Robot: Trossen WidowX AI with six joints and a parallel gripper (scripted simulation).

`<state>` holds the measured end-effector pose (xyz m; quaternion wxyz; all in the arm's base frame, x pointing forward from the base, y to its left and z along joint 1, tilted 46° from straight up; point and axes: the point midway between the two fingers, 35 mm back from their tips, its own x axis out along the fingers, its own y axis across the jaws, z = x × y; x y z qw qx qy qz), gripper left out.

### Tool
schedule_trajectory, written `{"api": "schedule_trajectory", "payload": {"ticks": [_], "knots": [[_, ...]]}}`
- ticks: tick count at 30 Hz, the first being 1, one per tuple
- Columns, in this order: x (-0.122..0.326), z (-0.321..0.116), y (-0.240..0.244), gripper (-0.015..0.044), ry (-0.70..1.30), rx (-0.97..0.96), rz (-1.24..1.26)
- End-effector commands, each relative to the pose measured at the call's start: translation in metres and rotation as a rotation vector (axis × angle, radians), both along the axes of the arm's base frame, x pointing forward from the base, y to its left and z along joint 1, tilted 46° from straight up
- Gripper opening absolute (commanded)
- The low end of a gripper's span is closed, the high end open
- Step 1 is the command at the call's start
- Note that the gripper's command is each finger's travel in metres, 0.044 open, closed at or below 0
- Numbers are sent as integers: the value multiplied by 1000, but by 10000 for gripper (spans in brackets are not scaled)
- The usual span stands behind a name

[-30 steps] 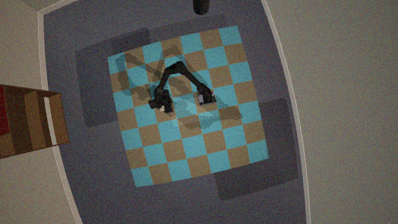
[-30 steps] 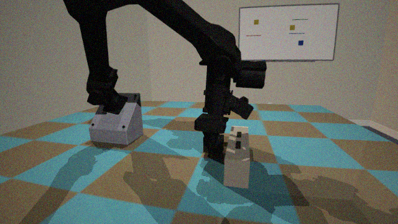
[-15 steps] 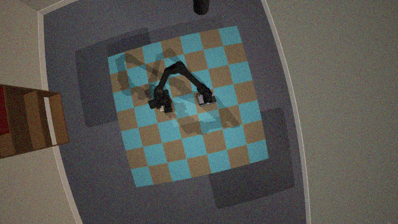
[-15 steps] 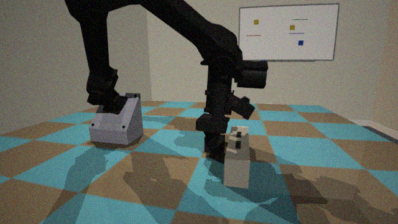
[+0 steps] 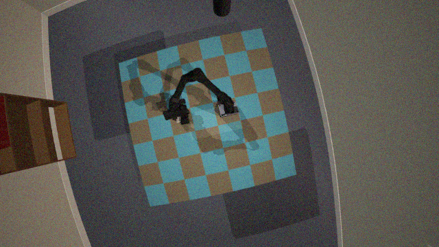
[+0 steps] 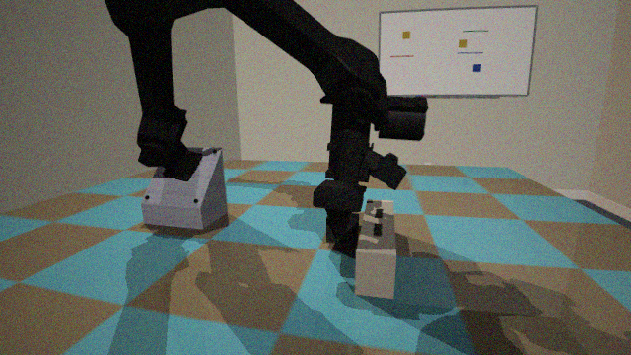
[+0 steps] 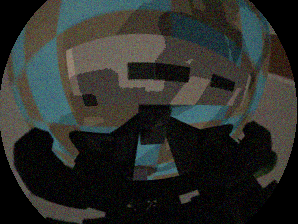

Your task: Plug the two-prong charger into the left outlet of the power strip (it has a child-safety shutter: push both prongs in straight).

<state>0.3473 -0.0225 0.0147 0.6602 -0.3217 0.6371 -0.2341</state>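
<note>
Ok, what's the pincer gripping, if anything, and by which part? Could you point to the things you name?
The dark charger [image 7: 153, 135], apparently by two opposite sides of its body, between the fingers of the pincer [image 5: 177, 113] [image 6: 343, 247] [image 7: 150, 116]. Its prongs can't be made out.

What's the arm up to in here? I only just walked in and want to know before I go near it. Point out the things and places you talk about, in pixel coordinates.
A single black arm has its gripper [image 6: 345, 247] [image 7: 150, 116] down beside a pale power strip [image 6: 376, 273] [image 7: 112, 52]. Its jaws are shut on something dark, presumably the two-prong charger. The job is to plug that charger into the strip's left outlet. The prongs can't be made out, so I can't tell whether they line up with the outlet.
</note>
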Motion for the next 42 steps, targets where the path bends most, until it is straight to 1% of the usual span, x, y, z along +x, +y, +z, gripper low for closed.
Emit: {"api": "schedule_trajectory", "payload": {"ticks": [1,42], "knots": [[2,1,1,0,0,5,2],[15,2,4,0,0,5,2]]}}
